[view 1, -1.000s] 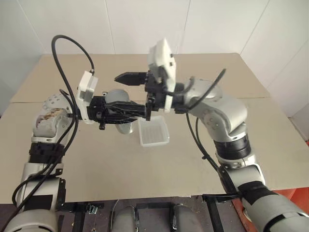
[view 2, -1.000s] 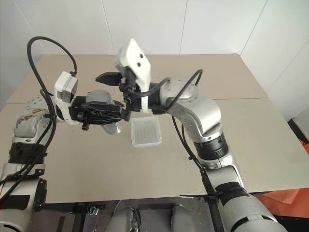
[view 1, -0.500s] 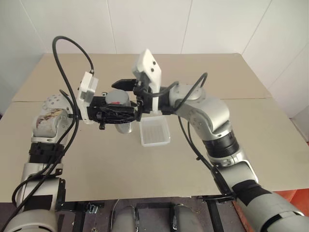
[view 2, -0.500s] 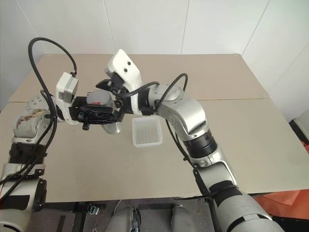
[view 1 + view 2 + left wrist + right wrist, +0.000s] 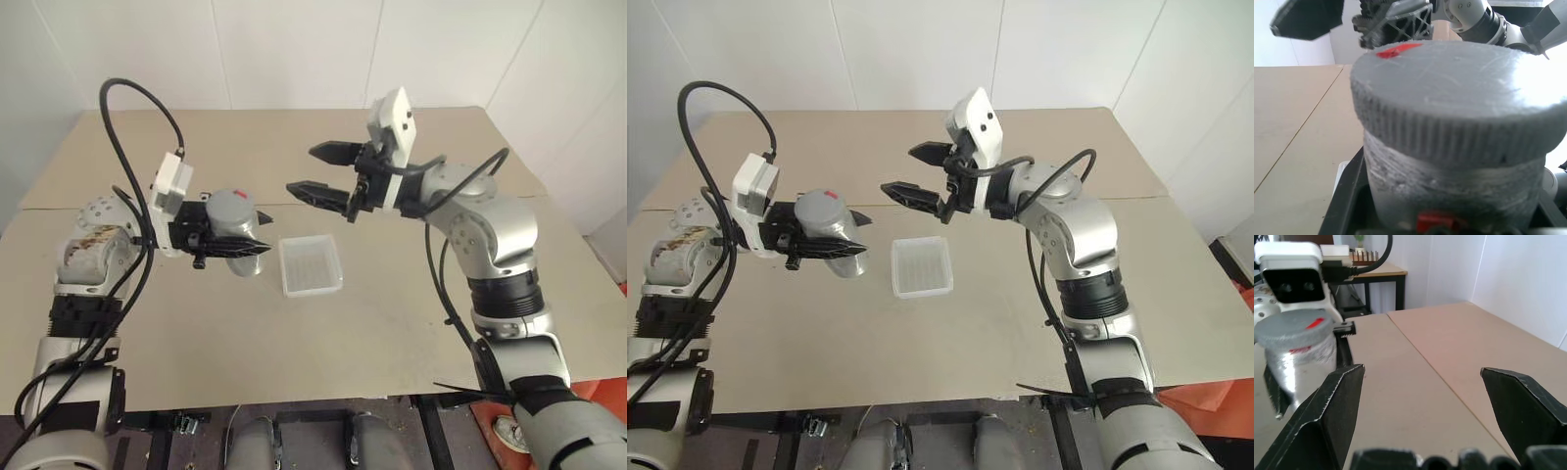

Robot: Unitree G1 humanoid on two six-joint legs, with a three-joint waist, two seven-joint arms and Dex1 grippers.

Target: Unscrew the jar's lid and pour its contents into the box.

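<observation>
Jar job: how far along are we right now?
Done: the left gripper is shut on the jar and holds it upright, above the table, beside the box. In hand: the right gripper is open and empty. Left: the lid is on the jar, so unscrewing and pouring remain.

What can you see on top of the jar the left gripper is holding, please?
The grey lid, marked red, sits on the jar; it hides whatever is inside.
</observation>
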